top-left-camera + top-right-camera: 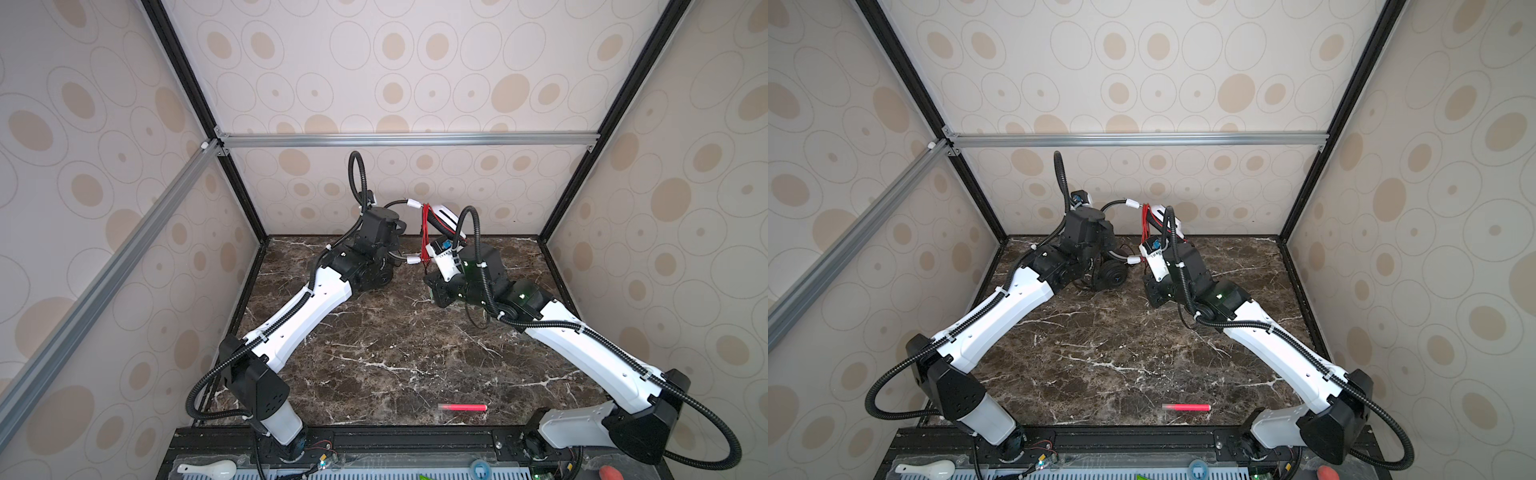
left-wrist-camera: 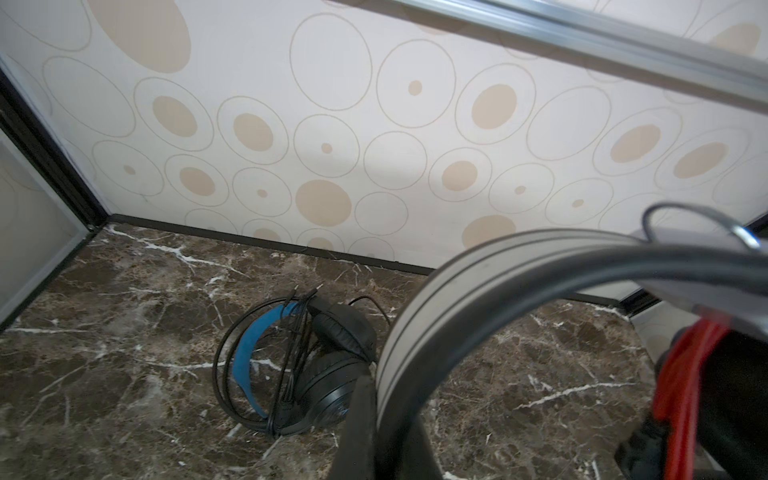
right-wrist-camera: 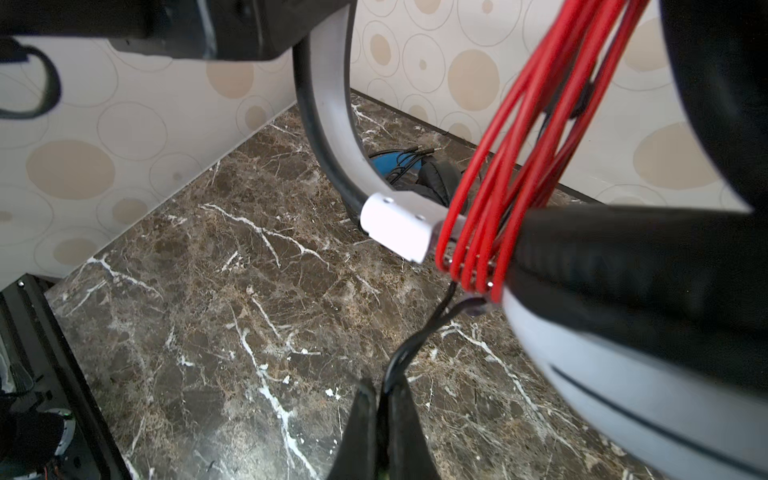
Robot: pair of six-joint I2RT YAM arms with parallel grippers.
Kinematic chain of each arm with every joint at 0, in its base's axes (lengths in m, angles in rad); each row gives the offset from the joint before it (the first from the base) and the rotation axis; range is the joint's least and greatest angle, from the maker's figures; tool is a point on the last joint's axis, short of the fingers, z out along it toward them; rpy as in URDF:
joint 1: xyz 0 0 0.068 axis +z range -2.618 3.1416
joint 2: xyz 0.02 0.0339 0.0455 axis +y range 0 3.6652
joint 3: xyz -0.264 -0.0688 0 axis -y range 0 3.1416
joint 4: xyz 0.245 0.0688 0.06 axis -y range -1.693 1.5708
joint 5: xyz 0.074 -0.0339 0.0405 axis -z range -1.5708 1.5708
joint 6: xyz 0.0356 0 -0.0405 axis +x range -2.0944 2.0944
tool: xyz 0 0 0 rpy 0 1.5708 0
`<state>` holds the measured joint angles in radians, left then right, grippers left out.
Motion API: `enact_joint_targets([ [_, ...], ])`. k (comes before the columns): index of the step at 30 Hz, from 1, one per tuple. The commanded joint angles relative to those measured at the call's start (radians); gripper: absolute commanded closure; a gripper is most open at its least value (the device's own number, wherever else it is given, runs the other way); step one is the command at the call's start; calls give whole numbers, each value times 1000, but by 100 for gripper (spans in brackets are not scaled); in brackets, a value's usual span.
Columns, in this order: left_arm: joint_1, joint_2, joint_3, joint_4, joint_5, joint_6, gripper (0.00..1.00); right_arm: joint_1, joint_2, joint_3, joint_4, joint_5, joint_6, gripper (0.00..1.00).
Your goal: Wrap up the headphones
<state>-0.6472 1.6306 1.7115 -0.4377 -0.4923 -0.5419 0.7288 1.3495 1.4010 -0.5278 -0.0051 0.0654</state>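
Both your arms reached toward the back wall. Your left gripper (image 2: 382, 419) clamped the white headset (image 3: 623, 399) aloft by its headband (image 2: 457, 282); your right gripper (image 3: 384, 390) pinched a black lead (image 3: 419, 336) under its red cable (image 3: 519, 145). The black headset (image 2: 332, 386) lay on the table (image 1: 395, 353).

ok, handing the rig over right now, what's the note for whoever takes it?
Grippers: left gripper shut on the white headset at its headband, holding it above the table; right gripper shut on the black tail of the red cable.
Things: red cable sits in several loops across the white headset; black headset lies at the back of the table, its cable looped around it.
Done: the white one looks mostly wound, the black one apparently wrapped.
Left: probably tuck the tail, set the white headset down.
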Motion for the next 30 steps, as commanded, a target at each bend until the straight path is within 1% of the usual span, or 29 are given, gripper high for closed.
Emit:
enact_joint_targets([
  [1,-4,-34,31,17,-40,68,100,13,26,109,-155,-6,-86,100],
  [5,-3,-40,14,-15,-4,139,100,14,81,241,-271,11,-164,100],
  [10,-3,-47,-12,-54,52,212,100,21,139,351,-368,63,-279,100],
  [12,-6,-60,-37,-55,92,231,100,30,169,398,-412,77,-321,100],
  [14,-4,-88,-82,-26,134,252,100,51,199,437,-446,122,-374,100],
  [17,-6,-105,-115,-20,167,279,100,75,234,475,-479,170,-443,100],
  [20,-4,-116,-140,-16,200,309,100,92,255,493,-483,226,-504,100],
  [25,-6,-140,-182,13,265,341,100,95,281,522,-486,285,-578,100],
  [27,-4,-141,-184,16,282,354,100,101,272,504,-466,306,-635,100],
  [30,-4,-145,-184,34,334,379,100,102,234,437,-408,295,-716,100],
])
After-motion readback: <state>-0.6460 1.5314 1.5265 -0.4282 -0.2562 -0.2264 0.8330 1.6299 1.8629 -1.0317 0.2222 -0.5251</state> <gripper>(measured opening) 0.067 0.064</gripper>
